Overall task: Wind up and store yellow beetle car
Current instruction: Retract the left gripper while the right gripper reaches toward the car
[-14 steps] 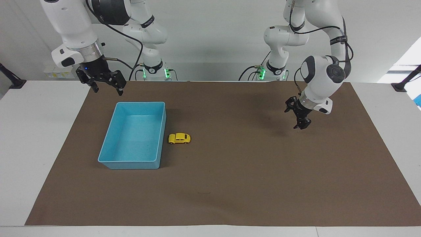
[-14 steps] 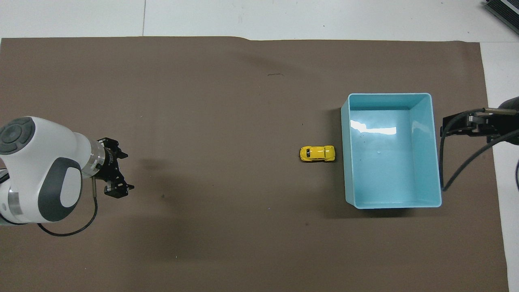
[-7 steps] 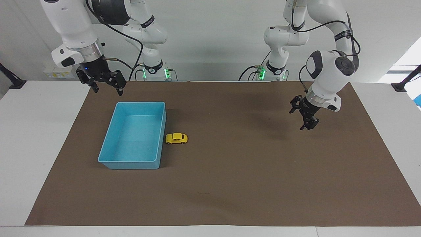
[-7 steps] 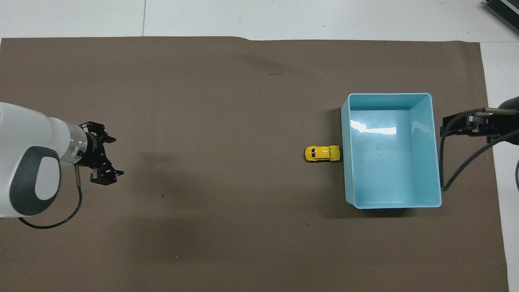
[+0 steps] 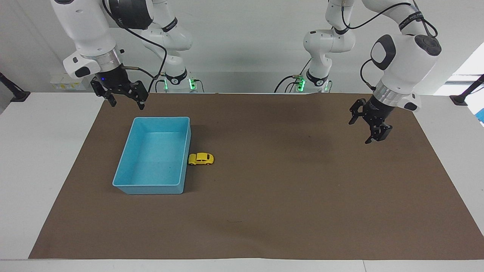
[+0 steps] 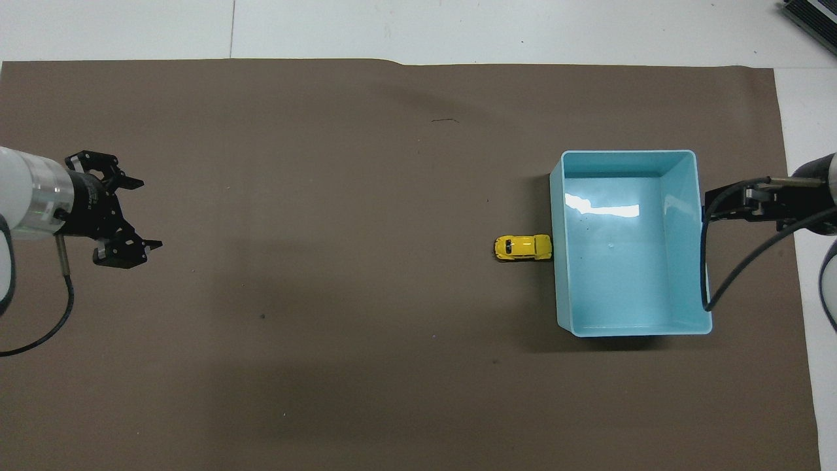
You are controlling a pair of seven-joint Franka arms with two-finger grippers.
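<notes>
The yellow beetle car [image 5: 201, 159] [image 6: 523, 247] stands on the brown mat with its nose against the long wall of the light-blue bin [image 5: 153, 189] [image 6: 628, 275], on the side toward the left arm's end. Nothing lies in the bin. My right gripper [image 5: 127, 105] [image 6: 732, 204] hangs open and raised beside the bin, toward the right arm's end of the table. My left gripper [image 5: 360, 131] [image 6: 147, 214] is open and holds nothing, up over the mat near the left arm's end, a long way from the car.
The brown mat [image 5: 287, 211] covers most of the white table [image 5: 45, 170]. A cable [image 6: 709, 288] from the right arm hangs over the bin's edge in the overhead view. Black clamps [image 5: 15, 94] sit at the table's corners.
The car has rolled a short way up to the bin's wall. My left arm has lifted and drawn back toward its own end of the table. My right gripper has barely shifted.
</notes>
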